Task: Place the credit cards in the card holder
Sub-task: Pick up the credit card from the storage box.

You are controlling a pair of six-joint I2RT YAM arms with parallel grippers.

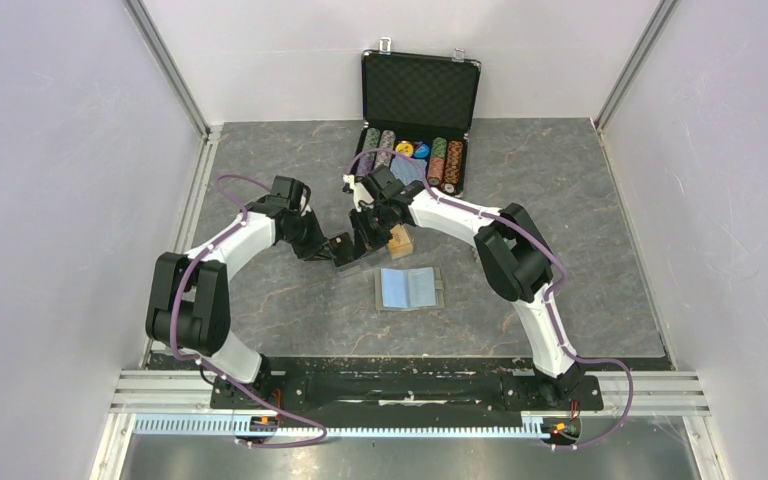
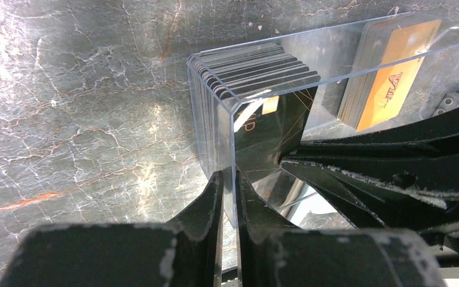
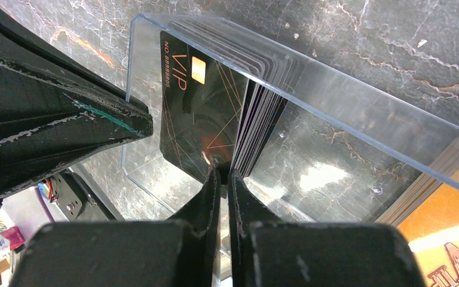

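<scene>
The left gripper (image 2: 227, 179) clamps a clear box (image 2: 212, 119) by its end wall. Black cards (image 2: 257, 69) stand inside at that end, the right gripper (image 3: 220, 172) pinching the front black card (image 3: 197, 113). Orange cards (image 2: 388, 78) fill its other end. The card holder (image 1: 410, 288) lies open just beside the box.

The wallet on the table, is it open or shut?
Open: the wallet lies spread flat on the table, with its light blue lining facing up.

Top camera looks down on the whole surface (image 1: 260, 310) from afar — both wrist cameras crowd one clear box (image 2: 329, 66) of cards (image 3: 203, 113).
</scene>
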